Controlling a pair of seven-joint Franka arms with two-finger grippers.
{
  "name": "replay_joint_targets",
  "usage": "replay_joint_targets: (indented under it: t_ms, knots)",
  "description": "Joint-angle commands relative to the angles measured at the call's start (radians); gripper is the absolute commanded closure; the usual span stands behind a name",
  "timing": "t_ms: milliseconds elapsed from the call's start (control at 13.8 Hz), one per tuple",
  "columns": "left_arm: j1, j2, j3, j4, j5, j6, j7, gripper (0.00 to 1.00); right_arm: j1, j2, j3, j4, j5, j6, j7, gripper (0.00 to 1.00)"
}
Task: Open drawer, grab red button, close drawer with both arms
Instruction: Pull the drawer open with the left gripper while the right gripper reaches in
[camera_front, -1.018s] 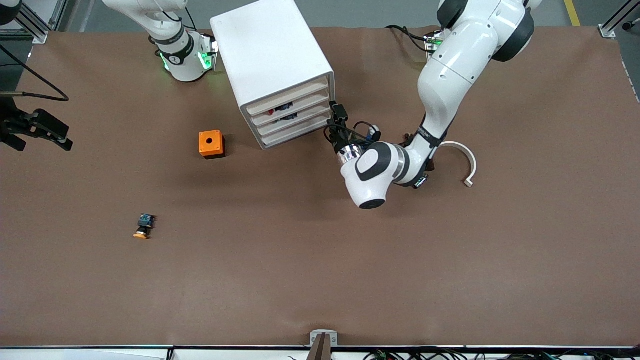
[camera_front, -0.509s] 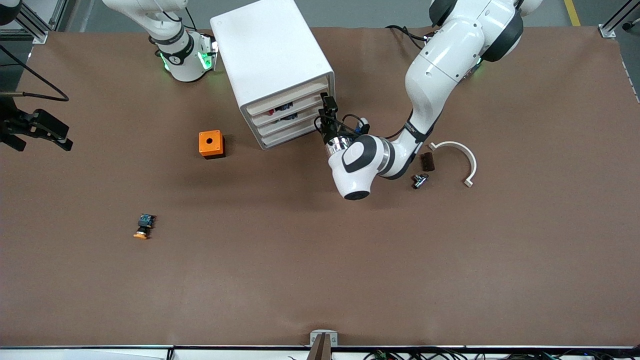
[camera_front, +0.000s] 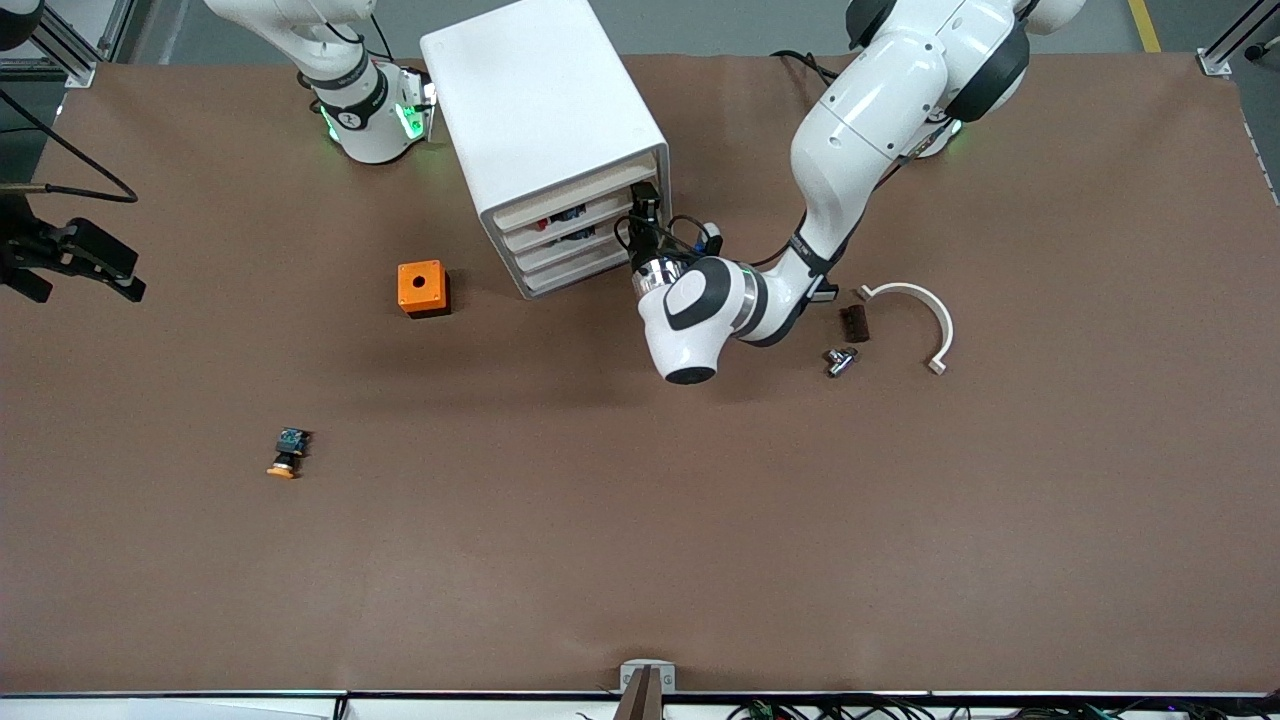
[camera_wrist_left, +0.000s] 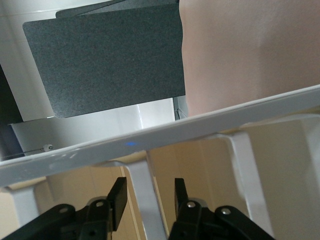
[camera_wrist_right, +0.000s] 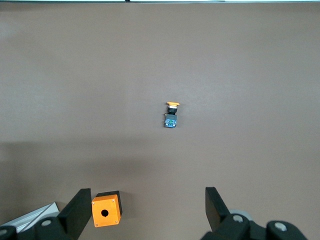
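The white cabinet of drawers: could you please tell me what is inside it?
Through gaps in the cabinet, small red, blue and black parts show in a drawer near the top. The rest is covered. The left gripper is at the fronts; the right gripper waits open.

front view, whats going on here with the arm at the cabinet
The left gripper is at the front of the white cabinet, its open fingers straddling a white rib of a drawer front. All the drawers look shut. The right gripper waits open above the table, at its far left edge.
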Motion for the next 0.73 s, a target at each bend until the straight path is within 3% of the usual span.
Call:
replay_joint_targets:
  t_ms: [0,364,655]
  knots:
    - [-0.01,0.019,0.003,0.027,-0.049,-0.008,-0.015,0.66,0.004,-0.019,-0.001,-0.012,-0.018,0.004,-0.004,0.0]
    - [-0.009,0.028,0.009,0.027,-0.062,-0.005,-0.02,0.82,0.004,-0.019,-0.001,-0.013,-0.018,0.004,-0.004,0.0]
    - [0.005,0.029,0.012,0.027,-0.077,0.026,-0.023,0.85,0.004,-0.019,-0.001,-0.012,-0.018,0.004,-0.004,0.0]
